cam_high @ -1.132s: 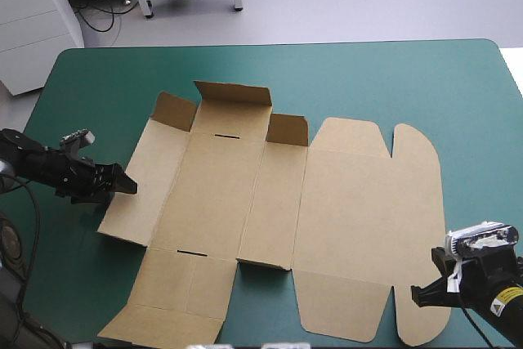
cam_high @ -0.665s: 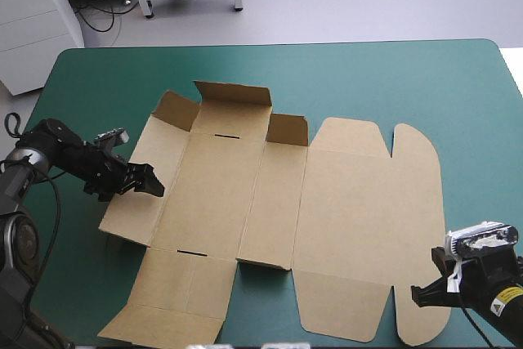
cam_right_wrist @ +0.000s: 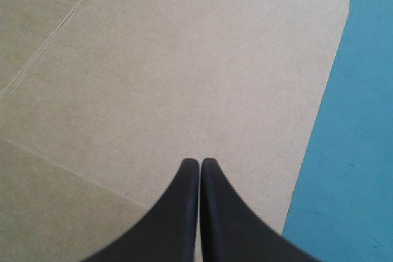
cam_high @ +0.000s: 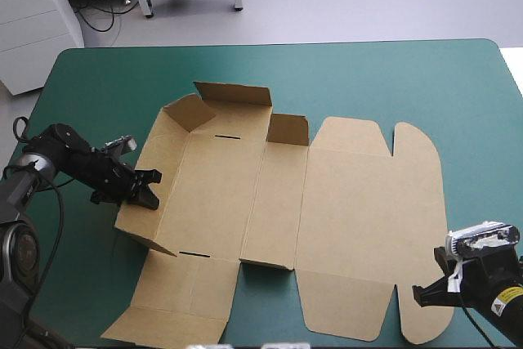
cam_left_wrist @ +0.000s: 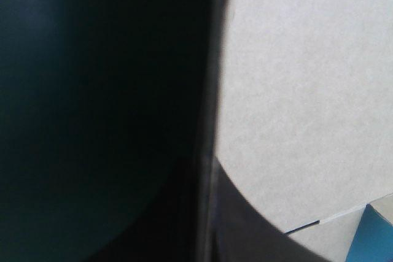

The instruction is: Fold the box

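Observation:
The brown box [cam_high: 327, 202] lies as a cut sheet in the middle of the teal-green table. Its left wall panel [cam_high: 155, 161] stands tilted up, and my left gripper [cam_high: 145, 189] is shut on that panel's outer edge. In the left wrist view the board [cam_left_wrist: 307, 90] fills the space just ahead, its edge running between my black fingers [cam_left_wrist: 245, 237]. My right gripper [cam_high: 418, 293] is shut at the near right flap. Its joined fingertips [cam_right_wrist: 199, 162] point over the flap's board [cam_right_wrist: 153, 78], close to the rounded edge.
The back wall flap [cam_high: 233, 94] and a small tab [cam_high: 288, 130] stand raised at the far side. The near left flap [cam_high: 167, 316] reaches the table's front edge. Bare teal-green cover [cam_high: 368, 79] runs along the far side and beside the right flap [cam_right_wrist: 362, 121].
My left gripper moved right onto the left wall panel and shut on it. The panel rose from flat to tilted, its far corner tab swinging inward. The right arm stayed still.

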`<control>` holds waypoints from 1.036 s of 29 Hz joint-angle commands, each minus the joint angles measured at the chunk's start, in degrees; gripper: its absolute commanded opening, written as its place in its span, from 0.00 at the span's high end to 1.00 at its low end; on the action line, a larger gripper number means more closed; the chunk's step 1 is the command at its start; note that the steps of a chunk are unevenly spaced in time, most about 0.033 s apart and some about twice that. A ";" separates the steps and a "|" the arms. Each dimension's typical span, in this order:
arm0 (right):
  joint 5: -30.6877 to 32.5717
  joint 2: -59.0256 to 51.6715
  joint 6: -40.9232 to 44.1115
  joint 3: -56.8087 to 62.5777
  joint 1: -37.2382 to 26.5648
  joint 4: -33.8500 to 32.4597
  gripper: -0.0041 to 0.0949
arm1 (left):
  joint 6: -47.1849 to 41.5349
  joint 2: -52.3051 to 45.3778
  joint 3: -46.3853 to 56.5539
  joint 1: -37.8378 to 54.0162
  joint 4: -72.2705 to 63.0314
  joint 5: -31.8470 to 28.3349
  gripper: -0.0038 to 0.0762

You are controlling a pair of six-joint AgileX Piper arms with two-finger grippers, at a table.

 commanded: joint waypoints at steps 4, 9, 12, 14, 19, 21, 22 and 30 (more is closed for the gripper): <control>-2.79 0.31 0.31 -1.35 -0.20 -1.45 0.97 | -0.20 -4.28 -0.29 -0.45 -0.13 6.02 0.98; -3.02 0.31 0.31 -1.35 -0.20 -1.45 0.97 | -2.61 -4.38 -4.33 -3.03 1.23 5.92 0.99; -3.59 0.31 0.31 -1.35 -0.20 -1.45 0.97 | -7.04 -4.26 -9.24 -7.32 9.77 5.92 0.99; -3.98 0.31 0.31 -1.35 -0.20 -1.45 0.97 | -8.72 -4.26 -12.43 -10.41 14.69 5.92 0.99; -3.54 0.31 0.31 -1.35 -0.20 -1.45 0.97 | -10.04 -4.26 -20.30 -19.20 29.46 5.92 0.99; -3.13 0.31 0.31 -1.35 -0.20 -1.45 0.97 | -11.09 -4.01 -22.48 -22.57 37.97 5.77 0.99; -3.13 0.31 0.31 -1.35 -0.20 -1.45 0.97 | -11.09 -3.90 -22.98 -23.79 41.04 5.54 0.99; -2.99 0.31 0.39 -1.35 -0.20 -1.45 0.97 | -7.25 -2.01 -24.96 -33.83 59.29 4.25 0.99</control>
